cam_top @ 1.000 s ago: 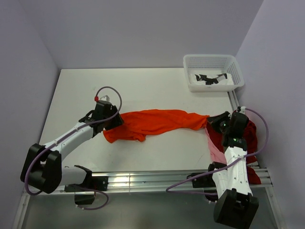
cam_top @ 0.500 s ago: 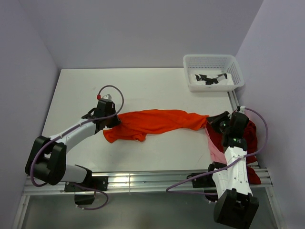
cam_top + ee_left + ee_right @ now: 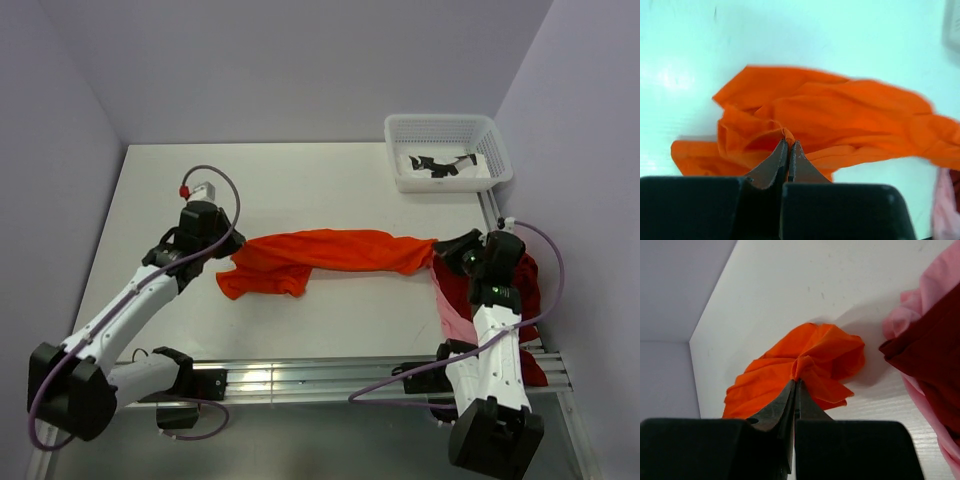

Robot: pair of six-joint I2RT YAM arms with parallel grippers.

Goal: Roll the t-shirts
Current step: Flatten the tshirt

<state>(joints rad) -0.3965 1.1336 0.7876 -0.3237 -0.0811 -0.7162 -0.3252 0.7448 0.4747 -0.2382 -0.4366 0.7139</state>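
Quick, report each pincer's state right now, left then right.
The left pincer: closed, pinching a fold of the orange t-shirt.
The right pincer: closed, pinching the other end of the same shirt.

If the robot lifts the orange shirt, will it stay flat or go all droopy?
Probably droopy: the orange shirt lies wrinkled and bunched, so it looks soft. Its middle would likely sag between the left claw and right claw, which pinch it near each end. Pushed, it would probably crumple.
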